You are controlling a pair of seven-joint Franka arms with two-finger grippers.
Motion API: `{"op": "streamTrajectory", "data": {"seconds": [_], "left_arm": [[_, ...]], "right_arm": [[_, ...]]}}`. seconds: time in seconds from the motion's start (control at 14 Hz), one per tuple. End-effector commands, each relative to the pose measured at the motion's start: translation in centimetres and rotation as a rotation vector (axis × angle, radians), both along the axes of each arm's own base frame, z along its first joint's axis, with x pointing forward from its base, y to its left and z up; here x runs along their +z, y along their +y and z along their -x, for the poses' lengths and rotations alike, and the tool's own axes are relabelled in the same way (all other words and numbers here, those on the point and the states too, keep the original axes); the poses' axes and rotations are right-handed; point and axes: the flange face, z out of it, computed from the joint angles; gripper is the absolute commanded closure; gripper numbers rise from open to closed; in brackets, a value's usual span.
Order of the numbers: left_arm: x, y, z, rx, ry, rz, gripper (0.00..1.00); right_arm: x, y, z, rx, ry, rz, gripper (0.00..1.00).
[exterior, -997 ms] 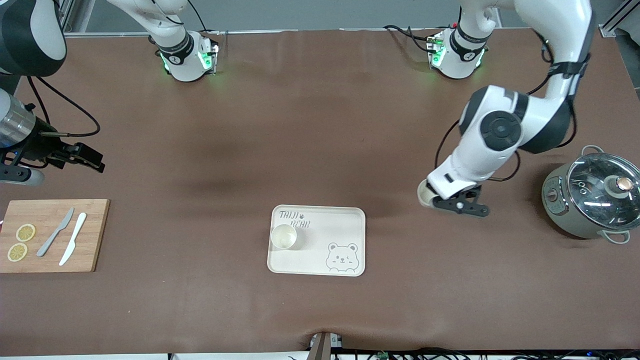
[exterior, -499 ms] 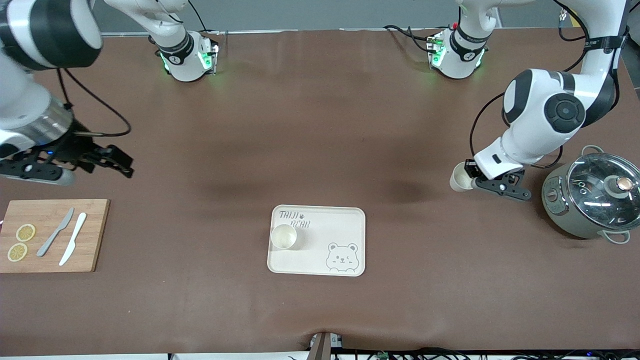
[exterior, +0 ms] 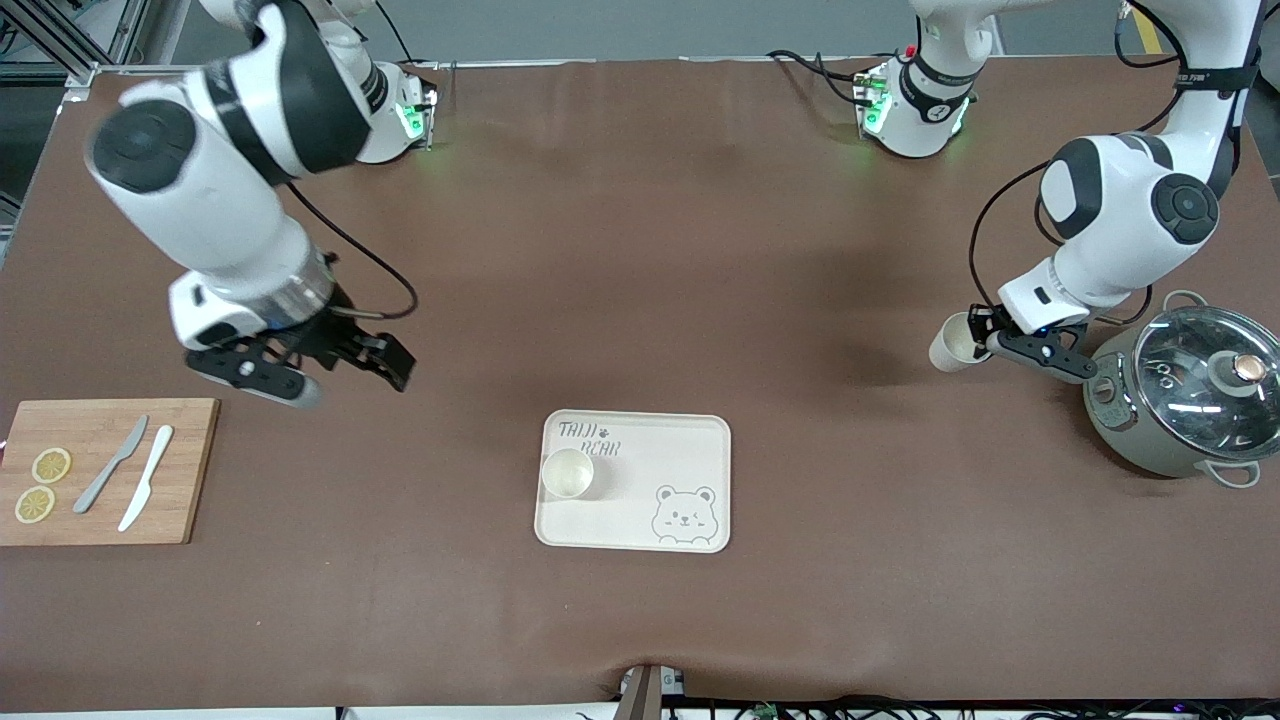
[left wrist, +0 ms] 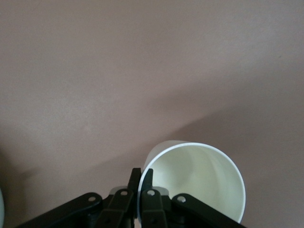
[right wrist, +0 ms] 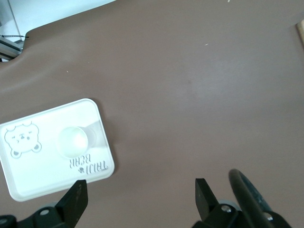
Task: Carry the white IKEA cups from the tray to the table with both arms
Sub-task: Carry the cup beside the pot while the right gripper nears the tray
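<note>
From the front view I see the left gripper (exterior: 985, 338) up over bare tabletop (exterior: 640, 250) toward the left arm's end, beside the grey-green pot (exterior: 1180, 395), pinched on the wall of one white cup (exterior: 952, 342), which hangs tipped on its side with its mouth facing the camera. The other cup (exterior: 567, 473) stands upright on the bear-printed tray (exterior: 690, 470), at the tray edge toward the right arm's end, just under the printed lettering. The tray lies mid-table, nearer the front edge. My right gripper (exterior: 335, 372) hangs over bare tabletop toward the right arm's end, with its fingers spread wide and nothing between them. A wooden cutting board (exterior: 185, 470) lies at that end near the front edge, carrying two lemon slices (exterior: 43, 485) and two knives (exterior: 130, 475).

In the left wrist view, the fingertips (left wrist: 145, 178) are closed thin on the rim of the held cup (left wrist: 199, 175), one inside and one outside, with brown tabletop (left wrist: 142, 71) below.

In the right wrist view, both fingers (right wrist: 202, 190) stand far apart, empty, over tabletop (right wrist: 199, 85); the tray (right wrist: 28, 180) with its cup (right wrist: 72, 141) lies well apart from them.
</note>
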Motion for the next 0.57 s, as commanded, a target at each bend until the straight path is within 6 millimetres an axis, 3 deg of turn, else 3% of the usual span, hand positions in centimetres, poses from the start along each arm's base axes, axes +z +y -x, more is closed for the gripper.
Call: {"op": "streamTrajectory", "data": {"seconds": [0.0,0.5], "left_arm": [[-1.1,0.1,2.0,-0.007,-0.044,0.010,1.00],[-4.3,0.6,4.7,-0.018,-0.084,-0.018,1.00]], "right_arm": [[-2.3,3.2,-2.6,-0.072,-0.016,0.022,0.00],[-8.3,6.7,-4.0,-0.109,-0.036,-0.016,0.00]]}}
